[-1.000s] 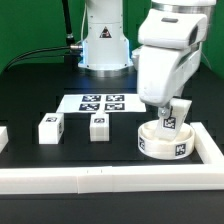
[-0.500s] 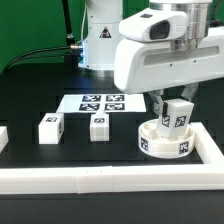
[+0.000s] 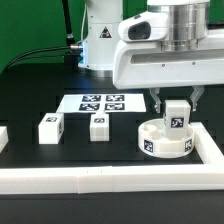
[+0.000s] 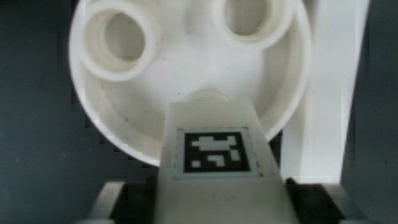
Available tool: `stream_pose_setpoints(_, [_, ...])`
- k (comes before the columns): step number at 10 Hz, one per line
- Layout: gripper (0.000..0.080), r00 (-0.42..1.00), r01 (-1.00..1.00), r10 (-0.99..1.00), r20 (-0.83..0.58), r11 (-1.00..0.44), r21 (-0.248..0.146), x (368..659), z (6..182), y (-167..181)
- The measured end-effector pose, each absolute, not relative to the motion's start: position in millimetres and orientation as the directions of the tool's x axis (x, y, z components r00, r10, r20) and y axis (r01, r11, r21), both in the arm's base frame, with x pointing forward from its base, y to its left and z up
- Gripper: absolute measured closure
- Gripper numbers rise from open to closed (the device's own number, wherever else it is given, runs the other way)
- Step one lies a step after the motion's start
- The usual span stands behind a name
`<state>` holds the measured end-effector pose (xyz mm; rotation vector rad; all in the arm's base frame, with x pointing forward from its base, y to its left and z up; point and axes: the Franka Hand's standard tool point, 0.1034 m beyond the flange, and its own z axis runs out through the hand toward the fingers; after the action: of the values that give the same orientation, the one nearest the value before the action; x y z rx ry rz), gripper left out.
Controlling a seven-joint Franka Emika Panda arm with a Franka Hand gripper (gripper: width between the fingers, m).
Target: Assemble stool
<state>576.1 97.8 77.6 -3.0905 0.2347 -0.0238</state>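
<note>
The round white seat [image 3: 165, 139] sits on the black table at the exterior view's right, against the white rail corner. My gripper [image 3: 176, 103] is shut on a tagged white leg block [image 3: 177, 114] and holds it upright over the seat, its lower end at or in the seat top. In the wrist view the leg block [image 4: 215, 152] runs from between my fingers down to the seat [image 4: 160, 90], beside two round holes. Two more leg blocks [image 3: 50, 127] [image 3: 98, 126] stand on the table at the exterior view's left.
The marker board [image 3: 100, 102] lies behind the loose leg blocks. A white border rail [image 3: 110, 179] runs along the front and another rail [image 3: 211, 143] along the exterior view's right. The robot base [image 3: 103, 45] stands at the back.
My wrist has turned about its vertical axis, and the held leg block has turned with it and now stands straighter over the seat. The loose blocks have not moved.
</note>
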Motion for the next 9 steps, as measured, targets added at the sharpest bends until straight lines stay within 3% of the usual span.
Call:
stream_pose_setpoints(3, [0.0462, 0.936, -0.351, -0.352, -0.001, -0.934, -0.06, 575, 77.2, 101])
stream_pose_setpoints(4, [0.0462, 0.883, -0.469, -0.47, -0.002, -0.88, -0.081, 574, 76.1, 104])
stream_pose_setpoints(9, [0.0462, 0.558, -0.829, -0.826, -0.079, -0.551, -0.096, 571, 74.1, 116])
